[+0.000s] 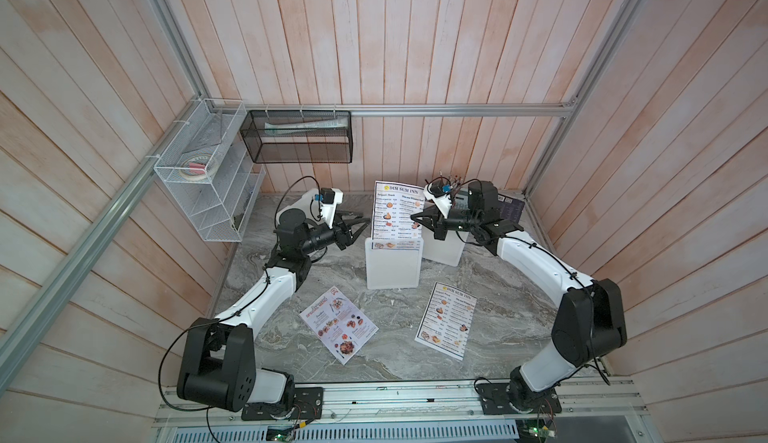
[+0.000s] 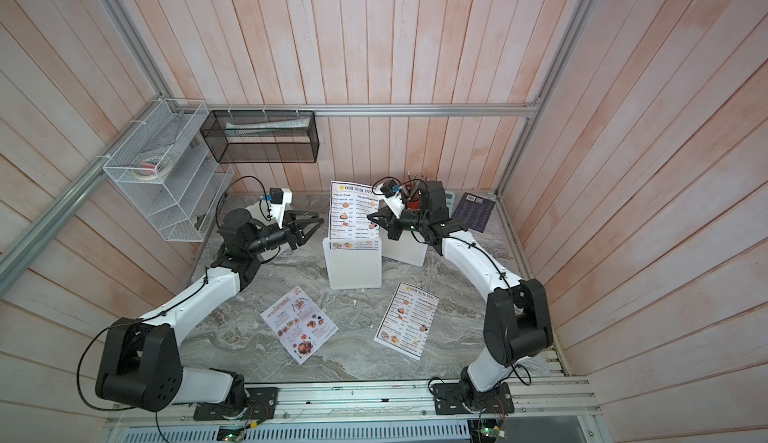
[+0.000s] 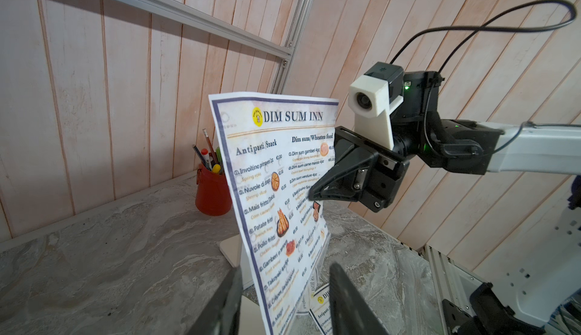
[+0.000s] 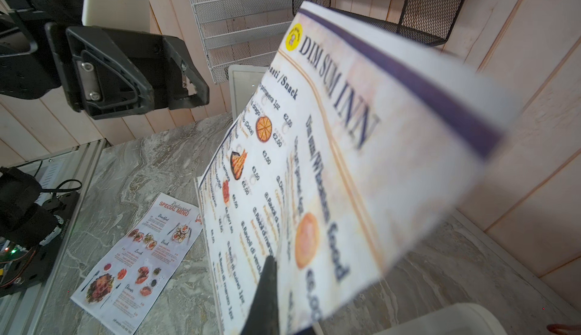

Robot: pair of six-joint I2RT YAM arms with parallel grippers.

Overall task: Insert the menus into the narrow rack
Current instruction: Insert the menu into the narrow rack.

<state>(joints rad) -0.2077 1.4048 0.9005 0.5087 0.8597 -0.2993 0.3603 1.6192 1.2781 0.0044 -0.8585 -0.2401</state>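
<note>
Left wrist view: my right end effector pinches the upright Dim Sum Inn menu by its right edge.

In a top view the white, dark-bordered sheet stands on its long axis, lower edge inside the narrow rack, so I judge the way in is straight down. My left end effector hangs spread and empty just beside its left edge. The colourful Special Menu and second Dim Sum Inn menu lie flat on the tabletop, nearer the arm bases.
</note>
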